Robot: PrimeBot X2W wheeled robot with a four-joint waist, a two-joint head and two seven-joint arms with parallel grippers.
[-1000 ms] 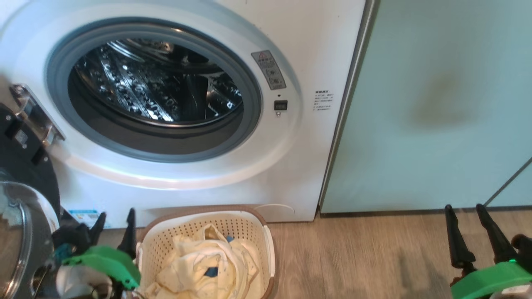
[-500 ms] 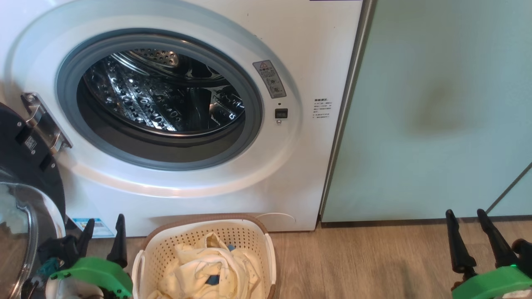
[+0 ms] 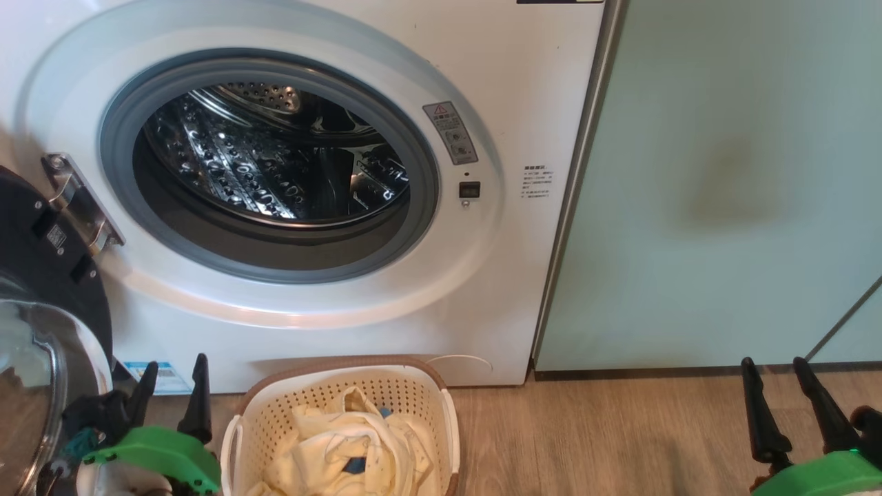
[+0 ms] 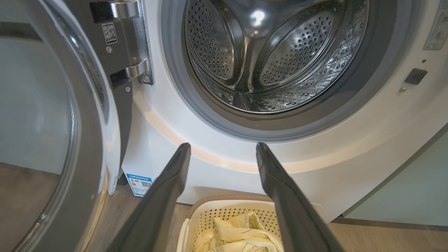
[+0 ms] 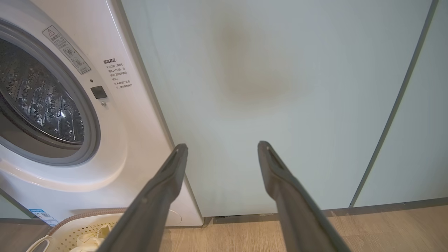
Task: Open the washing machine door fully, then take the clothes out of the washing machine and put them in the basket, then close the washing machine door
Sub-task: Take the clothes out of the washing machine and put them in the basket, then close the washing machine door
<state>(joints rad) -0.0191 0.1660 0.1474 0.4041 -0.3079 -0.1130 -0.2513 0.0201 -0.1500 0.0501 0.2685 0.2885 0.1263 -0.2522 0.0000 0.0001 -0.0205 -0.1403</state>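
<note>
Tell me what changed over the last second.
The head camera shifted slightly. The left gripper edged left, off the basket toward the door. Nothing gripped or released. Unchanged: left and right gripper open, clothes in basket, door open.

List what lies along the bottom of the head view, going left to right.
washing machine door, swung open → left gripper, open → basket with the clothes in it → bare wooden floor → right gripper, open
</note>
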